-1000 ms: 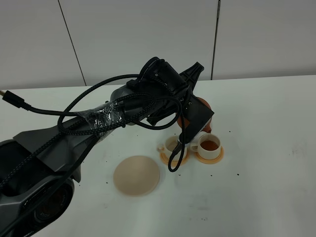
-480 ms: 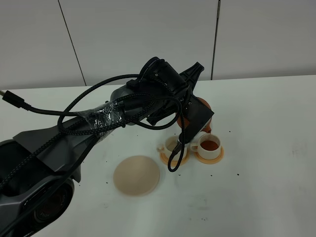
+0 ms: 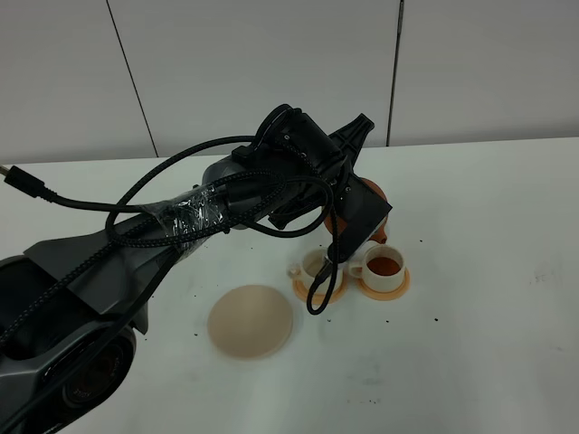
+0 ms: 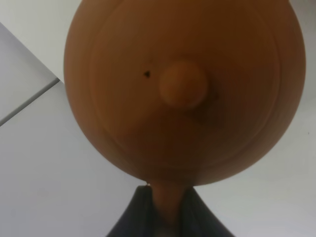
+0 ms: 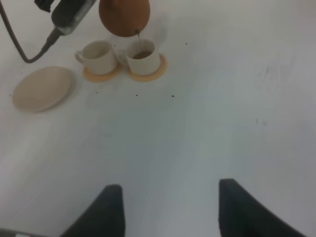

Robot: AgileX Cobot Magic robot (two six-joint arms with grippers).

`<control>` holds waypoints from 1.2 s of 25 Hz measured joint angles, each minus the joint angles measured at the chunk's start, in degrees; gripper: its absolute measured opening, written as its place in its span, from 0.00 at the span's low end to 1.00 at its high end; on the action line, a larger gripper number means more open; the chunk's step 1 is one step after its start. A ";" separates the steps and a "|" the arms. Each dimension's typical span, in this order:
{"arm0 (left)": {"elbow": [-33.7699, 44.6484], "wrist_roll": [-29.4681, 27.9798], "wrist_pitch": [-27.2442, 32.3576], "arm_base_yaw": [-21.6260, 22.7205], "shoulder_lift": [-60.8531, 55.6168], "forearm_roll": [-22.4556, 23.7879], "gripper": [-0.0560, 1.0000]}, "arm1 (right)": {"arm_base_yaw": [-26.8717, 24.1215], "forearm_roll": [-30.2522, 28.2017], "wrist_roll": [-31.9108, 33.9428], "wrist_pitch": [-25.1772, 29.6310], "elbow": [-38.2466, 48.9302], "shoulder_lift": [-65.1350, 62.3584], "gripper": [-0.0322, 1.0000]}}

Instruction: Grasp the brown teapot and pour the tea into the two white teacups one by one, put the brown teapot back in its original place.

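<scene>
Right, status. The left gripper (image 4: 168, 193) is clamped on the loop handle (image 4: 168, 211) of the brown teapot (image 4: 148, 123). The left wrist view shows the handle running between two dark fingers (image 4: 134, 219). The pot fills that frame, lid knob (image 4: 183, 84) facing the lens, so it says nothing about the cups.

Exterior high: the left arm (image 3: 181, 226) reaches across the middle and hides most of the brown teapot (image 3: 373, 191). Only reddish-brown slivers show, up in the air just above the cups, and the grip can't be seen from there. The teacup with tea (image 3: 384, 265) and the other teacup (image 3: 316, 263) sit side by side, each on an orange coaster (image 3: 399, 289). A hanging cable loop (image 3: 312, 308) crosses the other teacup, so I can't tell its contents from here. The pale trivet (image 3: 251, 320) lies bare on the white table (image 3: 488, 344), apart from the cups.

The right wrist view fills the gaps. The brown teapot (image 5: 123, 17) is tipped, spout over the teacup with tea (image 5: 143, 54), and a thin dark line of tea runs between them. The other teacup (image 5: 97, 55) looks pale inside. The trivet (image 5: 42, 89) is off to one side. The right gripper (image 5: 170, 207) has its fingers spread wide with only table between them, well apart from the cups.
</scene>
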 joint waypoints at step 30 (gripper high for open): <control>0.00 3.82 -1.24 -0.06 0.00 -0.05 0.21 | 0.00 0.00 0.00 0.00 0.00 0.00 0.44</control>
